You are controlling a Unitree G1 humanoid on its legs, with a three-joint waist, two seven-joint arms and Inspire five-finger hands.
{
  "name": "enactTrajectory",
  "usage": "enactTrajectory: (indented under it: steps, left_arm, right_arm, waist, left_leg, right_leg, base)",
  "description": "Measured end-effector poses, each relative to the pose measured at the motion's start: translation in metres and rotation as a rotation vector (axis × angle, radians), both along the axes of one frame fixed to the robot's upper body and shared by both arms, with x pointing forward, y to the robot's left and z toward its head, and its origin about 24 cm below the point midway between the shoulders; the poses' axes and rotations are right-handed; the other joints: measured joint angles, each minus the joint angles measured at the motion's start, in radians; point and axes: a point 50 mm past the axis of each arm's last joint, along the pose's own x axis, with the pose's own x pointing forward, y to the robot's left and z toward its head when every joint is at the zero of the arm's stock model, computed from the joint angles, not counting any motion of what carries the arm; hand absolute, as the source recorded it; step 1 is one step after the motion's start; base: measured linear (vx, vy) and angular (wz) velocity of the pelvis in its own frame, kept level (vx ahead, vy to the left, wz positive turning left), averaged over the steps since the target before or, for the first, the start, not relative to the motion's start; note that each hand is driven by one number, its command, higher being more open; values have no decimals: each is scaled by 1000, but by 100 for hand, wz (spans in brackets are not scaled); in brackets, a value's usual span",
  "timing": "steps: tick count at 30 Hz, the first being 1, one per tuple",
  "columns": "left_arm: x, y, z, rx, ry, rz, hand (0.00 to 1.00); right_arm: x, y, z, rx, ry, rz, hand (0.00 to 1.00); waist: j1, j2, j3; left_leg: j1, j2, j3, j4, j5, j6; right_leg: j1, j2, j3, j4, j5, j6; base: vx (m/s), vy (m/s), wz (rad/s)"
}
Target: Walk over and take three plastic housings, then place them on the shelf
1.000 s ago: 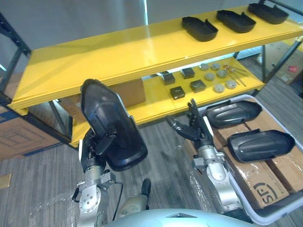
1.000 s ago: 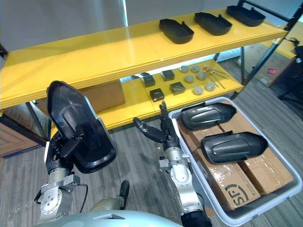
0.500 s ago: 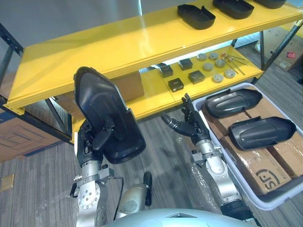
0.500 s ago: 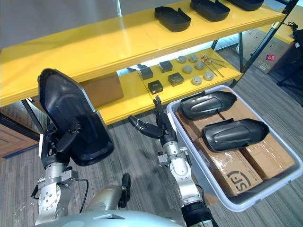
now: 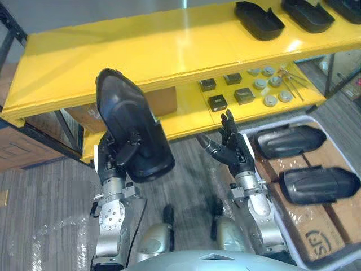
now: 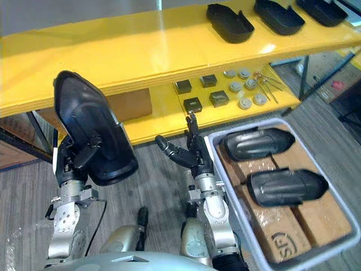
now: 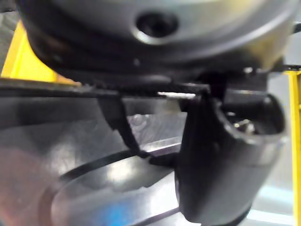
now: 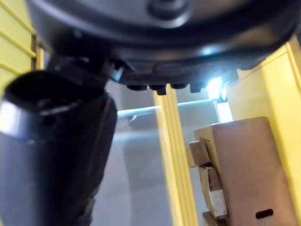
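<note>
Six housings, four boxes, six discs

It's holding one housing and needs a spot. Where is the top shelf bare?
The top shelf is bare from its left end to the three housings at its right end, beyond the housing in the left hand. The lower shelf is crowded with small parts; the right hand is open.

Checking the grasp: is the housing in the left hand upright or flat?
Upright: the housing stands on end, slightly tilted, the left hand gripping its lower half.
</note>
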Motion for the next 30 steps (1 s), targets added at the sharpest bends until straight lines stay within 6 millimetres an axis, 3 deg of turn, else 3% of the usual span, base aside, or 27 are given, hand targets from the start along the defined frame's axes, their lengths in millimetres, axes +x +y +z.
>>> enactTrajectory:
  steps: [1,2,4,5,7,9,10,11,13,15,18,19,20,22,24,27,30]
  left_arm:
    - [-3,-1,-3,-7,15,-2,0]
    - [-8,-1,-7,-17,36,-1,0]
    - [-14,2,-11,-18,58,9,0]
    - [-13,2,-8,-20,42,13,0]
    - [-12,2,-8,-22,49,10,0]
    - [-9,2,-6,-19,40,8,0]
    - [-9,3,-6,-16,39,12,0]
    - [-9,2,-6,-15,41,11,0]
    - [-9,2,-3,-10,31,7,0]
    - [-12,2,2,-6,8,2,0]
    - [-19,-2,12,-5,-36,-26,0]
    - [-17,-2,15,9,-56,-45,0]
    - [-15,-3,21,25,-81,-69,0]
    - [-13,-5,30,43,-124,-112,0]
    - [-13,-9,36,59,-152,-164,0]
    - [-14,-9,46,85,-191,-195,0]
    - [-9,-11,53,98,-224,-215,0]
  right_arm:
    - [-2,0,2,-10,-10,10,100]
    - [-3,1,1,-14,-10,17,100]
    - [-5,4,3,-20,-28,54,100]
    - [-2,3,11,-37,-72,73,100]
    - [-1,-3,14,-17,-88,81,100]
    - [0,-5,17,-12,-104,80,100]
    - [3,-5,19,-17,-116,84,100]
    - [4,-5,23,-16,-136,86,100]
    - [9,-5,29,-12,-164,76,100]
    - [11,-3,35,-2,-185,70,100]
    - [4,0,43,11,-220,63,100]
    - [2,2,44,36,-221,50,100]
    - [-1,6,45,73,-221,31,100]
    - [-4,7,47,122,-222,-2,100]
    - [-6,8,45,161,-209,-24,100]
    - [-6,10,46,160,-212,-35,100]
    - [-9,6,41,123,-198,-68,100]
  waist:
    - [8,4,0]
    - [8,2,-13]
    - [9,-3,-71]
    - [15,11,-65]
    - [9,42,-71]
    - [10,48,-69]
    - [15,49,-66]
    - [31,56,-68]
    - [37,54,-65]
    - [49,45,-59]
    - [69,82,-80]
    - [61,54,-87]
    - [49,24,-99]
    - [30,4,-100]
    - [29,1,-101]
    - [25,-9,-108]
    - [-1,-20,-116]
  left_leg:
    - [4,21,-14,46,-27,-60]
    - [17,29,-34,43,-40,-68]
    - [22,55,-36,8,-40,-42]
    - [-27,87,3,192,-66,-20]
    - [-49,127,65,273,-55,-23]
    - [-62,129,70,331,-16,-29]
    - [-84,128,71,373,-23,-47]
    - [-84,110,66,352,-75,-76]
    - [-88,65,57,236,-103,-88]
    - [-92,62,41,112,-78,-99]
    - [-80,102,-3,-3,97,-115]
    - [-73,85,25,26,100,-116]
    - [-70,57,59,20,84,-92]
    - [-56,37,103,15,70,-65]
    - [4,36,162,-26,61,-51]
    - [35,33,210,-68,64,-46]
    - [35,27,245,-103,82,-48]
  right_leg:
    - [10,7,-32,63,0,0]
    - [24,11,-51,85,-15,-20]
    - [40,26,-101,39,-38,-40]
    - [59,42,-131,28,-35,-73]
    - [97,63,-160,34,-43,-86]
    - [149,67,-144,-13,-46,-91]
    - [176,66,-136,-39,-50,-97]
    - [204,64,-114,-68,-51,-96]
    - [239,50,-86,-105,-52,-95]
    - [269,46,-52,-118,-64,-85]
    - [268,58,45,-61,-122,-17]
    - [249,29,77,-28,-140,-3]
    - [238,-9,81,-20,-133,9]
    - [227,-42,81,-19,-98,33]
    - [221,-57,73,-33,-39,42]
    - [216,-64,65,-61,-9,39]
    - [207,-72,35,-115,2,43]
  base:
    - [240,-338,93]
    - [220,-269,68]
    - [269,-232,65]
    - [218,-161,45]
    - [252,-168,57]
    - [270,-96,43]
    - [296,-59,7]
    - [220,-22,-15]
    - [184,38,-31]
    - [198,118,-58]
    - [229,298,-100]
    - [240,299,-74]
    - [244,275,-61]
    - [176,202,-42]
    - [126,213,-72]
    - [46,112,-57]
    - [-17,21,-36]
